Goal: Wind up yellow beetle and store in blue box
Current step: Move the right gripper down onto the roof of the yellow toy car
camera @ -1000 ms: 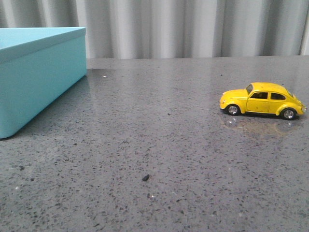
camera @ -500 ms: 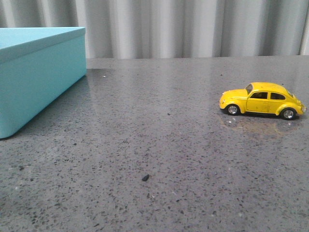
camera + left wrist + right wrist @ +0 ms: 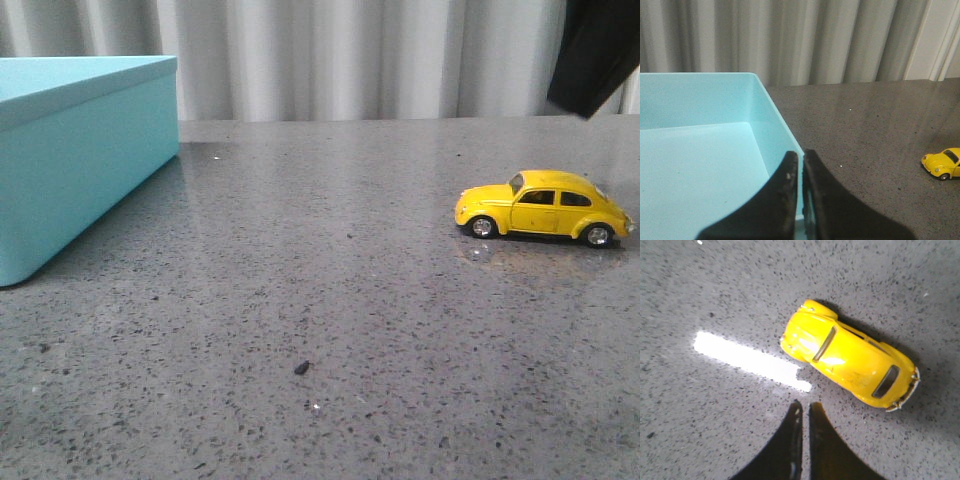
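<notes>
Your right gripper (image 3: 802, 412) hangs clenched and empty above the yellow beetle (image 3: 850, 356) on the table (image 3: 300, 300); your left gripper (image 3: 801, 162), also pinched closed, hovers over the blue box (image 3: 700, 160).

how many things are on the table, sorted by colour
yellow: 1, the yellow beetle
blue: 1, the blue box
total: 2 on the grey table
</notes>
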Action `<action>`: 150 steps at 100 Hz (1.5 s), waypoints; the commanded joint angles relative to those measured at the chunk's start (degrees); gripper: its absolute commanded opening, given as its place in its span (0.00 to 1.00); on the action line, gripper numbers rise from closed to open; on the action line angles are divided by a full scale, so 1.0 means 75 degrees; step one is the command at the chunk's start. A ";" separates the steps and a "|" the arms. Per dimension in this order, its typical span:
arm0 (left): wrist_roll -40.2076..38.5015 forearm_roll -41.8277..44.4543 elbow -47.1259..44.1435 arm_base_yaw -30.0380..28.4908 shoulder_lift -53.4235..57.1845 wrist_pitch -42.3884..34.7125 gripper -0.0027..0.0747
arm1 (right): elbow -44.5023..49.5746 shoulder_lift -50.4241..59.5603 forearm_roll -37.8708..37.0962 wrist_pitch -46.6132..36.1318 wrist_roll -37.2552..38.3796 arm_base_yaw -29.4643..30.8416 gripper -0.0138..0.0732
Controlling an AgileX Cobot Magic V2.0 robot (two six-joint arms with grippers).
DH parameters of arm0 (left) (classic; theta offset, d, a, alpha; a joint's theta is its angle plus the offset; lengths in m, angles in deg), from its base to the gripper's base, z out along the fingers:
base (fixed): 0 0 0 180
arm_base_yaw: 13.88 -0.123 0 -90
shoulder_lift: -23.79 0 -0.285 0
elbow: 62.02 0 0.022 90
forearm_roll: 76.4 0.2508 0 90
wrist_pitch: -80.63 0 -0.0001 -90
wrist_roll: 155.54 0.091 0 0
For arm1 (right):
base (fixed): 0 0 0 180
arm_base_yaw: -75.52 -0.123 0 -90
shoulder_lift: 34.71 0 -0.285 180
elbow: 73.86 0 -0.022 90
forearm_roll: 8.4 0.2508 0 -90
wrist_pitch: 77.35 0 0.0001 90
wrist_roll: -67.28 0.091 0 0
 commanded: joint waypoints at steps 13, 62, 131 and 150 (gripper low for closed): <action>-0.0043 -0.0055 0.0285 0.0064 -0.0087 -0.0330 0.01 | -0.0271 -0.0223 -0.0055 -0.0389 0.0025 -0.0003 0.10; -0.0043 -0.0055 0.0285 0.0270 -0.0087 -0.0309 0.01 | -0.0271 -0.0713 -0.0484 -0.0770 0.0131 -0.0003 0.10; -0.0043 -0.0055 0.0285 0.0270 -0.0087 -0.0309 0.01 | -0.0244 -0.1140 -0.1701 -0.0251 0.0778 0.0012 0.10; -0.0043 -0.0055 0.0285 0.0270 -0.0087 -0.0309 0.01 | -0.0244 -0.1140 -0.2827 0.0339 0.1148 0.0216 0.10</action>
